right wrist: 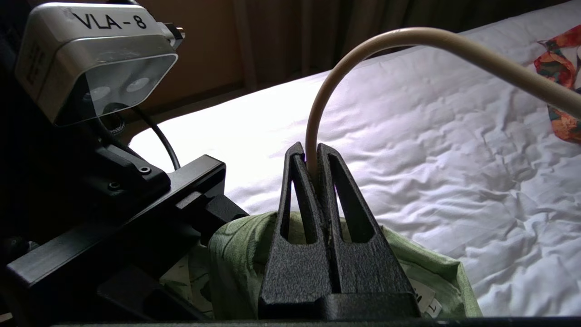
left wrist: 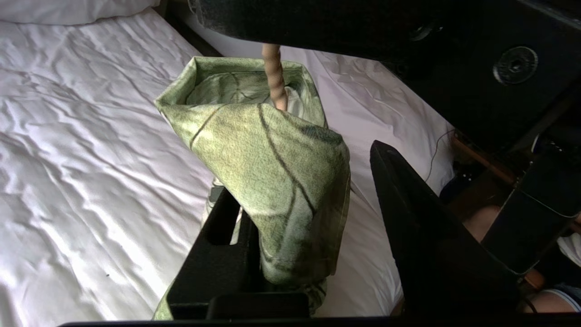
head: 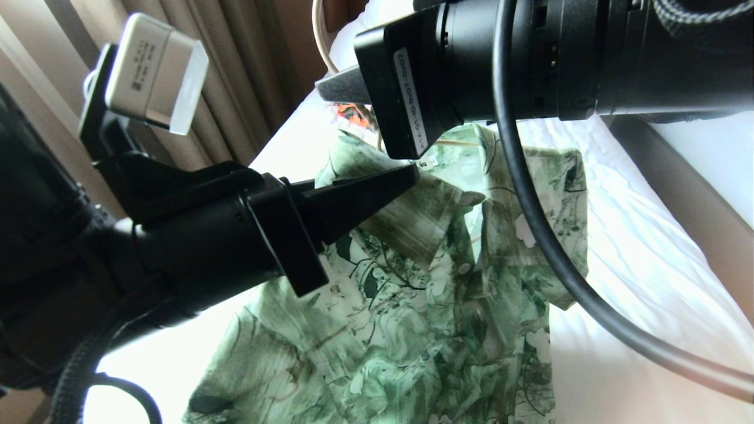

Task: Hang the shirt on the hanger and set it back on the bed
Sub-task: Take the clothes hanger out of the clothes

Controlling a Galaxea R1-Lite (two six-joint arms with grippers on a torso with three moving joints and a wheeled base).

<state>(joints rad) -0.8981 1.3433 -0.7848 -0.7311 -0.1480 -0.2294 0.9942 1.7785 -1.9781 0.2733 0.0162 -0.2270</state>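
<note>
The bed [head: 648, 282], with its wrinkled white sheet, fills most of what lies below the arms, and everything else sits over or on it. Behind the bed hang brown curtains [head: 235, 76]. The shirt [head: 412, 306], green with a leafy print, hangs above the bed's sheet with its collar uppermost and its lower part spreading toward the mattress. A scrap of orange-and-teal floral garment [right wrist: 560, 72] lies on the bed, beyond the shirt's collar.

The left gripper [left wrist: 313, 218] reaches in above the bed from the curtain side, at the shirt's collar. Its fingers [left wrist: 408, 218] stand spread, and a fold of the collar sits in the gap against one finger; the other finger is clear of the cloth.

The right gripper [right wrist: 313, 168] hovers above the bed right over the shirt's neckline, fingers pressed together, pinching the hanger [right wrist: 327, 91] at the base of its cream hook. The hook curves up and away over the bed. Just below the grip, the hanger's twisted neck goes down into the shirt's open collar.
</note>
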